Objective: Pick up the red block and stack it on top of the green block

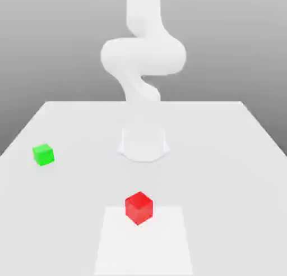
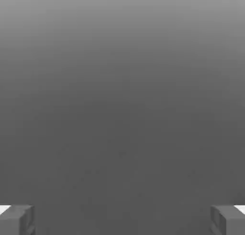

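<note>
Exterior view: a white table [image 1: 235, 157] under a grey backdrop, with the white robot arm [image 1: 143, 56] rising from its round base [image 1: 143, 144] at the middle of the table. The red block [image 1: 138, 207] sits on the table in front of that base, closer to the camera, on the far edge of a paler square patch [image 1: 143, 241]. The green block [image 1: 43, 154] rests on the table well apart from the red block, off toward the exterior view's left of the base. Hand view: the gripper [image 2: 122, 219] faces plain grey background, its two grey fingertips [image 2: 16, 219] spread wide apart at opposite edges, with nothing held between them.
</note>
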You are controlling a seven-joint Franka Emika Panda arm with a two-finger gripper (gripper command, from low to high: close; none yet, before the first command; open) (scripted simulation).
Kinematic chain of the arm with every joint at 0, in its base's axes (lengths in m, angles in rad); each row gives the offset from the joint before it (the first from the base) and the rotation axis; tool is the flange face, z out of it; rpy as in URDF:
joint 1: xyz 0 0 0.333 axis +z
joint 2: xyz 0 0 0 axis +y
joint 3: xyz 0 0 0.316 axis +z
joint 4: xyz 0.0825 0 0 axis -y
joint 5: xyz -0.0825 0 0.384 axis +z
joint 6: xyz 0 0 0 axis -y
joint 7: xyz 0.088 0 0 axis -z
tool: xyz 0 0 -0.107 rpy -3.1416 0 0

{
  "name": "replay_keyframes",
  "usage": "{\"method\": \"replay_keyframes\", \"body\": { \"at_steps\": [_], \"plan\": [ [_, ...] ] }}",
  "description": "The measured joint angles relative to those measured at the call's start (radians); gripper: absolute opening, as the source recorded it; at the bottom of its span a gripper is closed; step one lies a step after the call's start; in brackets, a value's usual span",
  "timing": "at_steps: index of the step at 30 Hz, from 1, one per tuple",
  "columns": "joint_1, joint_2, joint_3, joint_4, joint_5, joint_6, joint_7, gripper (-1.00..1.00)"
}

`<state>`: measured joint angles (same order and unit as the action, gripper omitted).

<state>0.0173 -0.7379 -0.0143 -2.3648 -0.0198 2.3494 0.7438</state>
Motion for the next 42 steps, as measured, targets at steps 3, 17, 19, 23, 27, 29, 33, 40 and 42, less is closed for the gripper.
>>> {"method": "replay_keyframes", "body": {
  "at_steps": [3, 17, 19, 23, 27, 29, 33, 40, 42],
  "plan": [
    [0.022, 0.091, -0.024, -0.092, -0.025, 0.072, -0.084, 0.0],
    [0.125, 0.588, -0.177, -0.529, -0.048, 0.453, -0.577, 0.0],
    [0.138, 0.708, -0.17, -0.546, 0.01, 0.546, -0.656, 0.0],
    [0.075, 0.869, -0.081, -0.533, 0.127, 0.679, -0.751, 0.0],
    [0.057, 0.904, -0.057, -0.528, 0.151, 0.708, -0.768, -1.0],
    [0.056, 0.904, -0.056, -0.528, 0.149, 0.707, -0.767, -1.0],
    [0.063, 0.86, -0.074, -0.535, 0.111, 0.67, -0.74, -1.0],
    [0.008, 0.635, -0.104, -0.565, -0.025, 0.478, -0.627, -1.0],
    [-0.062, 0.61, -0.14, -0.563, -0.057, 0.454, -0.57, -1.0]
  ]
}}
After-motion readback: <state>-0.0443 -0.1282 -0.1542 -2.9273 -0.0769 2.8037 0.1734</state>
